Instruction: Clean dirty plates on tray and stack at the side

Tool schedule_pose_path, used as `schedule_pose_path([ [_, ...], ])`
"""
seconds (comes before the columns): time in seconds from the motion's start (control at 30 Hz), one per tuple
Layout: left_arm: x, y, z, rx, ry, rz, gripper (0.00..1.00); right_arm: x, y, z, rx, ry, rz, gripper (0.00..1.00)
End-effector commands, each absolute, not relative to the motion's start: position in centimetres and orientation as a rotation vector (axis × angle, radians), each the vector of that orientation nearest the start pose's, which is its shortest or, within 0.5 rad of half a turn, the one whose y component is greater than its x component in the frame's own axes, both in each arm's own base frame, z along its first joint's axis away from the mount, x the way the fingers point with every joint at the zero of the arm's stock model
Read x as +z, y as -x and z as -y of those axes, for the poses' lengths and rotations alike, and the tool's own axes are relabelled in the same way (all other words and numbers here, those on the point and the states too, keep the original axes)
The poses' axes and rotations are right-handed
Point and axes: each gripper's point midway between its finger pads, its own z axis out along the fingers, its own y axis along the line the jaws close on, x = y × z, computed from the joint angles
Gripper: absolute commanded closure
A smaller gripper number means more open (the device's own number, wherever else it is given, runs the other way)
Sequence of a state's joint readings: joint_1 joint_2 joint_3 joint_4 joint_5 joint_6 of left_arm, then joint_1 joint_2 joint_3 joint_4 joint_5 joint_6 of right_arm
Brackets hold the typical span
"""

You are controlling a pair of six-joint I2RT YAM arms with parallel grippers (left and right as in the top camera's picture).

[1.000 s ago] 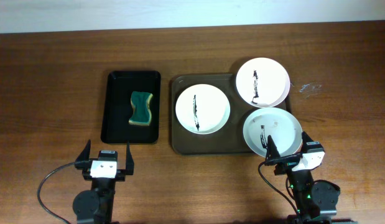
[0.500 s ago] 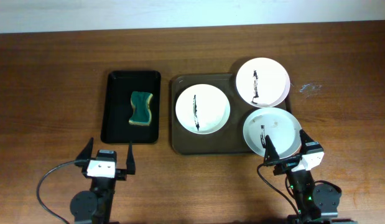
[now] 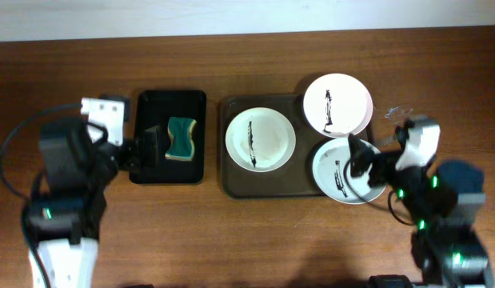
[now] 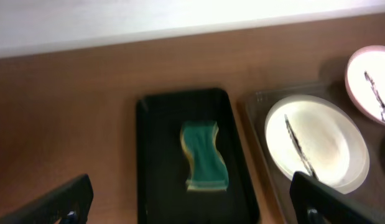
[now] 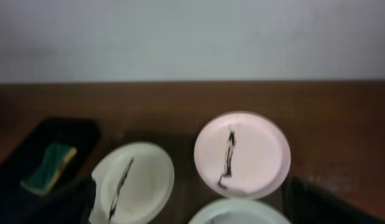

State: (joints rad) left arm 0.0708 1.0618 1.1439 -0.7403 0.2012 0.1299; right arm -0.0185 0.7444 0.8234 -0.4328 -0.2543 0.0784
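Overhead, the tray (image 3: 229, 186) sits mid-desk (image 3: 231, 56) with all three plates on it, each streaked black. The left plate (image 3: 260, 139) is at 9 o'clock. The far plate (image 3: 337, 105) at 1 o'clock overhangs the rim, and the near plate (image 3: 327, 160) at 4 o'clock also pokes over the edge. At 9 o'clock from the tray lies the black tray (image 3: 161, 108), holding the sponge (image 3: 181, 138). The left arm (image 3: 67, 160) has the left jaws at the black tray's left edge, just beside the sponge. The right arm (image 3: 443, 192) has the right jaws over the near plate's right side.

In the left wrist view, the left jaws stand wide apart and empty. The sponge (image 4: 204, 163) lies dead ahead at 12 o'clock, lengthwise in its tray.

In the right wrist view, which is blurred, the right jaws are likewise apart and empty. The near plate's rim peeks in at 6 o'clock between them.

Nothing looks wiped, and no stack has been started. I'd judge the step to be fetching the sponge while securing a plate. The left jaws should come straight down over the sponge's narrow waist and close across its width, clear of the raised rim. The right jaws should take a plate by its edge and keep it level, without nudging the others close by.
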Motion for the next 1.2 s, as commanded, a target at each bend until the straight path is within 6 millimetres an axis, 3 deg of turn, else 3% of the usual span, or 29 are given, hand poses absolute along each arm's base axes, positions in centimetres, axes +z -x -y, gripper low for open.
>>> schedule_pose_path([
  [0.0,27.1,-34.1,1.7,-0.202,-0.178,-2.345,0.01,29.6,-31.4,-4.1,0.316,0.062,-2.078,0.01],
  [0.13,23.5,-35.1,3.9,-0.418,-0.208,-2.500,0.01,26.5,-33.7,-4.9,0.415,0.034,-2.390,0.01],
  [0.27,20.9,-36.0,4.1,-0.464,-0.198,-2.574,0.01,21.7,-36.8,-7.4,0.639,0.017,-2.505,0.01],
  [0.37,19.5,-36.9,3.2,-0.419,-0.119,-2.613,0.01,17.0,-38.7,-8.7,0.637,-0.061,-2.620,0.26],
  [0.4,18.3,-37.1,1.3,-0.318,0.103,-2.670,0.01,14.8,-39.3,-9.4,0.594,-0.117,-2.672,0.32],
  [0.47,17.2,-37.4,0.0,-0.235,0.224,-2.694,0.03,11.7,-39.9,-11.0,0.527,-0.156,-2.746,0.39],
  [0.57,17.0,-37.7,-1.2,-0.137,0.261,-2.686,0.06,8.8,-41.2,-13.1,0.448,-0.103,-2.808,0.43],
  [0.67,16.8,-38.8,-1.2,-0.099,0.244,-2.662,0.05,6.3,-42.6,-14.8,0.426,-0.060,-2.850,0.50],
  [0.83,14.0,-39.4,-0.7,-0.104,0.237,-2.730,0.07,2.4,-43.1,-14.7,0.352,-0.056,-2.906,0.63],
  [0.9,12.5,-39.7,0.0,-0.107,0.215,-2.769,0.08,1.2,-42.8,-14.7,0.351,-0.057,-2.932,0.78],
  [1.03,11.1,-40.1,1.9,-0.119,0.151,-2.796,0.14,-0.4,-41.7,-15.4,0.347,-0.072,-2.981,0.96],
  [1.17,8.3,-40.4,3.7,-0.124,0.061,-2.854,0.16,-0.9,-41.1,-16.9,0.348,-0.025,-2.988,0.96],
])
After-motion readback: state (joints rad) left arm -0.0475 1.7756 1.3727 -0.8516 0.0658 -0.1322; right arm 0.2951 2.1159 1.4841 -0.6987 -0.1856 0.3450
